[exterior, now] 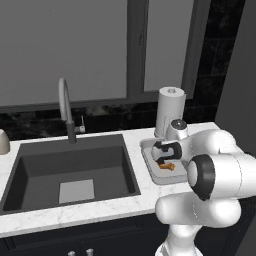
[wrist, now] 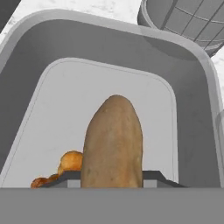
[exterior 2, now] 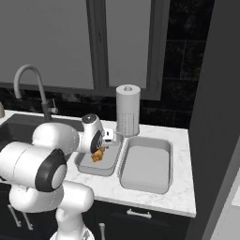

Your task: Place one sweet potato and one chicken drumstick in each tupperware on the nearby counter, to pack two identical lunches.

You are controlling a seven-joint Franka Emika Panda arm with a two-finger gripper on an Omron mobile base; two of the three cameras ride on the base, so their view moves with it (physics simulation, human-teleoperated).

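Over the left tray: gripper (wrist: 112,181) is hanging low inside the tupperware (wrist: 26,57), jaws clamped on the sweet potato (wrist: 113,140).
Drumstick: chicken drumstick (wrist: 65,168) is lying at lower left of the hand view, just beside the potato.
Second tray: the other tupperware (exterior 2: 146,166) is sitting right of centre on the counter (exterior 2: 180,187).
Advice: I'd be lowering until the potato is resting flat, clear of the drumstick, before releasing.

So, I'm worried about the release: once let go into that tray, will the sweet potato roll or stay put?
The sweet potato, clamped in the claw, looks smooth and rounded, so it may roll a little. The tupperware has raised walls that should stop it. It might nudge the chicken drumstick lying beside it.
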